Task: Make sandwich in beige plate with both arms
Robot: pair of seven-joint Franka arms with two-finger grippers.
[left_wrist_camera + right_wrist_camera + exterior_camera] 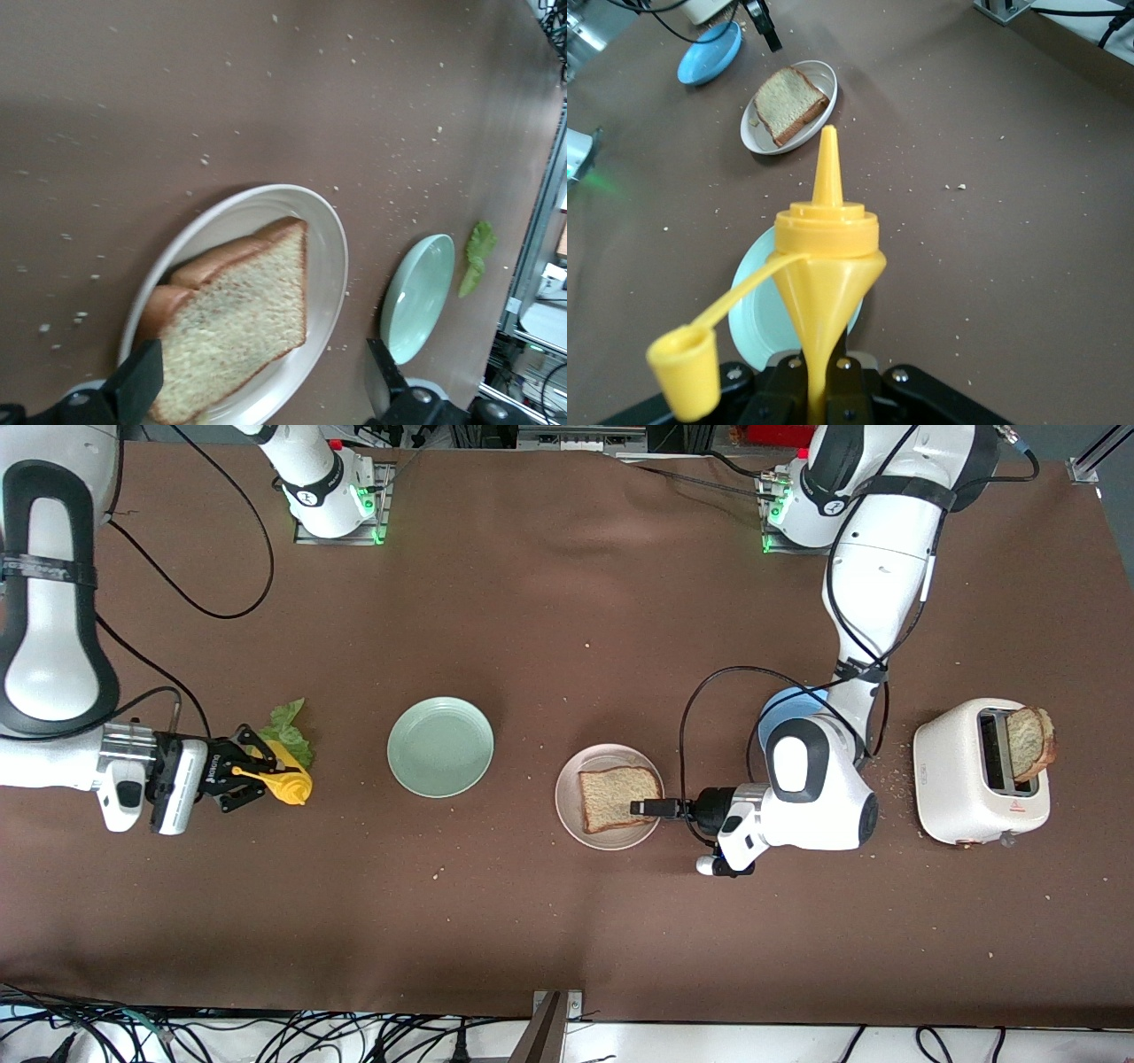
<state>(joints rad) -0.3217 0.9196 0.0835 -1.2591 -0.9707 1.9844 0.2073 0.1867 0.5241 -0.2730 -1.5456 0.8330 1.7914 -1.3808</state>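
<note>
A slice of brown toast [618,795] [235,328] [784,102] lies flat in the beige plate [567,788] [332,257] [757,137]. My left gripper [647,808] [263,394] is over the plate's edge and open, one finger on each side of the slice, holding nothing. A second slice [1032,742] stands up out of the white toaster [979,775]. The green lettuce leaf [288,731] [478,257] lies toward the right arm's end of the table. Beside it my right gripper [252,773] [824,390] is shut on a yellow squeeze bottle [288,781] [828,257], whose cap hangs open.
A mint-green plate [440,746] [418,297] [757,319] sits between the lettuce and the beige plate. A blue plate [788,713] [709,53] is partly hidden under the left arm, next to the toaster. Crumbs dot the brown cloth.
</note>
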